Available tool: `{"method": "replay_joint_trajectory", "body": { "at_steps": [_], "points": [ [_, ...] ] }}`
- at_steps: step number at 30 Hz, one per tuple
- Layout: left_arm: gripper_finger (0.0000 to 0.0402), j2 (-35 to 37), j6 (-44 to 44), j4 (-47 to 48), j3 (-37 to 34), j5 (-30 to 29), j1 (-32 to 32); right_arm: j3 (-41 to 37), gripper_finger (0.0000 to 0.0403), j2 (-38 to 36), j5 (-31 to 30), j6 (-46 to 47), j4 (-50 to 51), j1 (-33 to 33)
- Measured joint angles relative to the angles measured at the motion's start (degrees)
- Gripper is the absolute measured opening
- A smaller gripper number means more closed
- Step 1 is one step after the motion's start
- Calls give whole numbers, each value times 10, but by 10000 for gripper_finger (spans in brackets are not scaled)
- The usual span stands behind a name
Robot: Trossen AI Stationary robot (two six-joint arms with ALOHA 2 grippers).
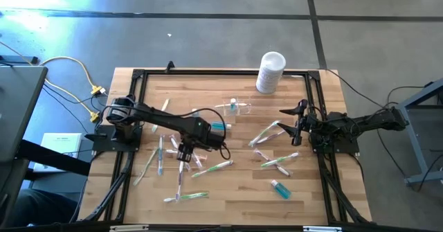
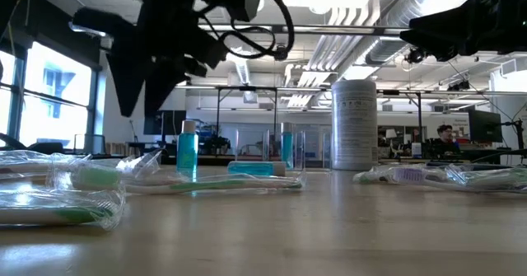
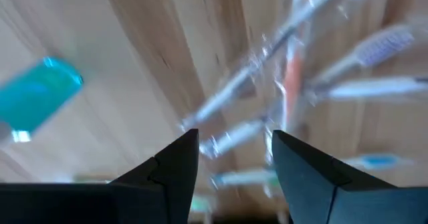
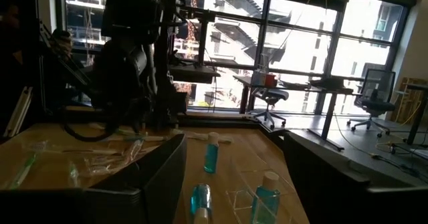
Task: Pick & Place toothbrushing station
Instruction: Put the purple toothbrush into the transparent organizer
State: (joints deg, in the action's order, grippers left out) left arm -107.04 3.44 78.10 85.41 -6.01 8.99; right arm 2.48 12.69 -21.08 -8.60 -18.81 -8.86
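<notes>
From above, the left gripper (image 1: 184, 153) hangs low over a loose scatter of wrapped toothbrushes (image 1: 181, 164) in the left half of the worktop (image 1: 235, 194). Its fingers are spread with nothing between them, which reads as an approach to that pile and not a carry. The right gripper (image 1: 296, 121) waits near the right edge, pulled back towards its base, also spread and empty. The toothbrushing station (image 1: 239, 108), clear and hard to pick out, stands towards the far edge near the middle, apart from both grippers, with a small blue bottle apparently in it. The white container (image 1: 270, 72) stands upright on the far edge, right of centre. I count three blue bottles for certain: one at the station, one (image 1: 217, 127) lying just beside the left arm, and one (image 1: 280, 188) lying towards the near right. The brushes number roughly a dozen, in a left cluster and a right cluster (image 1: 273, 149); overlaps stop an exact count.

From worktop height, the station (image 2: 284, 151) stands upright beside the white container (image 2: 353, 123), with one blue bottle (image 2: 188, 150) upright to its left and another (image 2: 256, 168) lying flat. Bagged brushes (image 2: 62, 195) fill the near left.

The left wrist camera looks down between spread fingers (image 3: 175, 158) onto crossing wrapped brushes (image 3: 267, 117), with a blue bottle (image 3: 40, 100) off to the side.

The right wrist camera looks across the worktop past its own open fingers (image 4: 160, 170). The clear station (image 4: 251, 200) is near it, with blue bottles (image 4: 211, 152) around it and the left arm (image 4: 130, 63) beyond.
</notes>
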Motion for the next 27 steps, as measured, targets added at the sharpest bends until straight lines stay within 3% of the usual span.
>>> {"method": "replay_joint_trajectory", "body": {
  "at_steps": [7,23,27],
  "points": [
    [183,0,54,-95,-46,42,0,0,243,0,0,0,0,0],
    [182,0,143,-112,-50,29,-9,0,243,0,0,0,1,0],
    [182,-1,143,-158,-82,44,-9,0,243,0,0,0,4,0]
  ]
}}
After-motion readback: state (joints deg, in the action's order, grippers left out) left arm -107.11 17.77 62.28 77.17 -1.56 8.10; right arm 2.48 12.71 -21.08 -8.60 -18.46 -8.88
